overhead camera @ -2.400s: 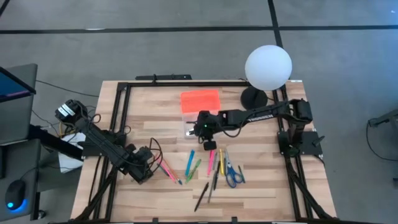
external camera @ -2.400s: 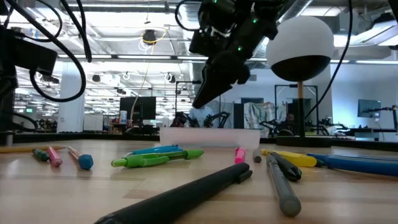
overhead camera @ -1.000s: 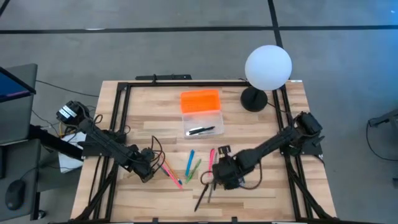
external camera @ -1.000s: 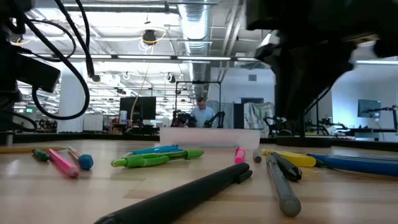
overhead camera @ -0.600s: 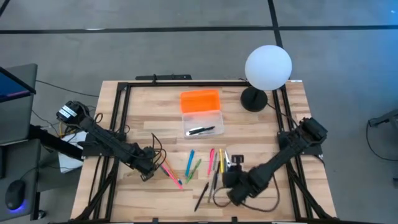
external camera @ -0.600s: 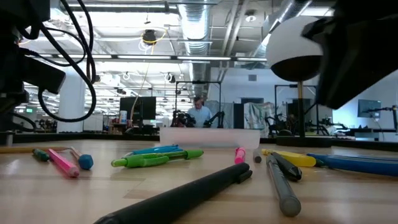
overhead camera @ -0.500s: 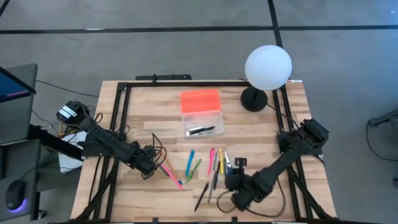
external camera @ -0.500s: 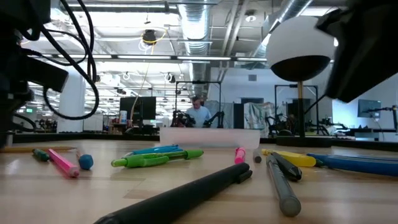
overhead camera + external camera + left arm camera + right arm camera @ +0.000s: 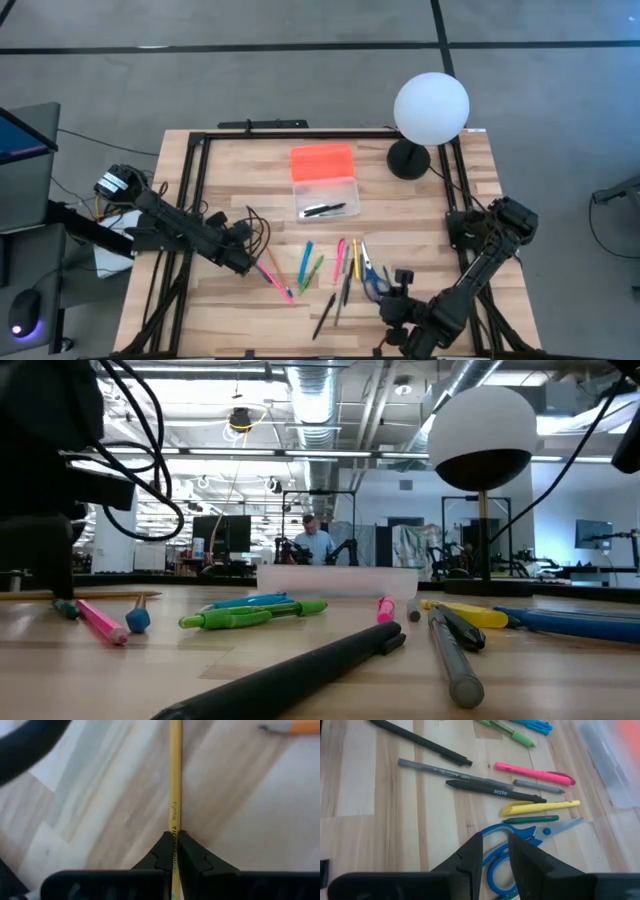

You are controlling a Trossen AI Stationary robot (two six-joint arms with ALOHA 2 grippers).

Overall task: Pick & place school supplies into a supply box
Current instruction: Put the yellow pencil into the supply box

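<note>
Pens, markers and blue-handled scissors [image 9: 507, 851] lie in a loose row on the wooden table [image 9: 230, 160]. The clear supply box [image 9: 327, 195] stands beyond them, its orange lid [image 9: 322, 161] open toward the far edge and a black pen [image 9: 328, 210] inside. My left gripper [image 9: 174, 851] is at the table's left, shut on a yellow pencil [image 9: 175, 780]. My right gripper [image 9: 495, 851] hovers open near the front right, above the scissors, with nothing between its fingers. My left gripper pinches the yellow pencil's shaft [image 9: 174, 827] between its two fingertips [image 9: 192, 852]. The fingers come steeply from above and grip the pencil's two sides. The pencil runs on ahead of the fingers, low over the wood; whether it rests on the table I cannot tell.
A white globe lamp [image 9: 431, 108] stands on a black base at the far right corner. A pink pen [image 9: 272, 273] and a blue-tipped one [image 9: 137, 620] lie close to my left gripper. Black frame rails [image 9: 190, 190] run along the table's sides. A person [image 9: 308, 540] shows far behind.
My right gripper has swung from over the supply box's near edge toward the table's near right corner, rolling as it went. My left gripper has shifted a little toward the far edge and turned.
</note>
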